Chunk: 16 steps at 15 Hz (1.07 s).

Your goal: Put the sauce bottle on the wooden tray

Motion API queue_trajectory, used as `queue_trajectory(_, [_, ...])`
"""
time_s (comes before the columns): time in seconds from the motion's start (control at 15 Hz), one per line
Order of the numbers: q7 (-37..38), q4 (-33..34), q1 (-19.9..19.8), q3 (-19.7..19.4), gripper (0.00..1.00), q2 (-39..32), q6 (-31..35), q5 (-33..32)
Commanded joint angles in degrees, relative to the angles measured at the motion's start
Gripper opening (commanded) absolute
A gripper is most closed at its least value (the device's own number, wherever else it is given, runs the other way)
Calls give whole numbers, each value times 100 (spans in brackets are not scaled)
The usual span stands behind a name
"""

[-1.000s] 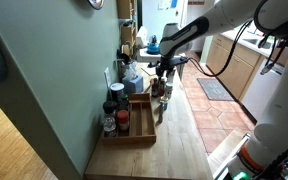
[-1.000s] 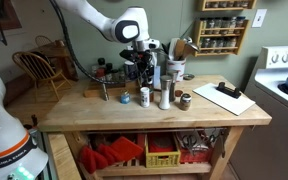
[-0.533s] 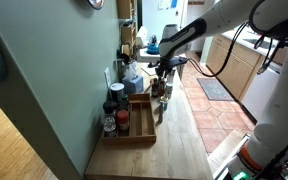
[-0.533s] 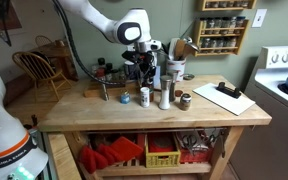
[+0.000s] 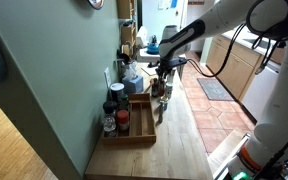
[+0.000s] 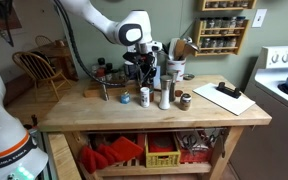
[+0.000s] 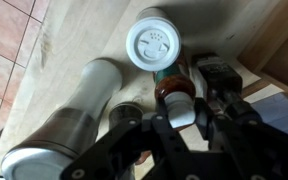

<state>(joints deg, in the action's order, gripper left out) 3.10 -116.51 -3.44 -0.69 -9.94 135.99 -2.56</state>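
My own fingers crowd the bottom of the wrist view, and my claw (image 7: 187,118) is pinching the sauce bottle (image 7: 172,92). One finger sits on each side of its white cap. The bottle shows a red-brown neck beneath that cap; its body is hidden below. A white shaker top (image 7: 154,42) stands just beyond it, and a steel cylinder (image 7: 79,115) to the left is cut off by the frame. In an exterior view my claw covers only the top of the bottle, which stands on the table (image 5: 184,140) just beside the far right corner of the wooden tray (image 5: 144,118), outside its walls.
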Motion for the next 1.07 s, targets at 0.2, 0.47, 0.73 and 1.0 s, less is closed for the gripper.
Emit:
queue_trajectory(0.2, [-80,0,57,-67,8,52,-7,-7])
queue_trajectory(0.47, [187,-376,156,-87,8,723,-147,-311])
queue_trajectory(0.73, [605,-775,208,-27,8,1547,-391,-855])
queue_trajectory(1.0, [464,-1209,349,235,8,2472,-951,-614])
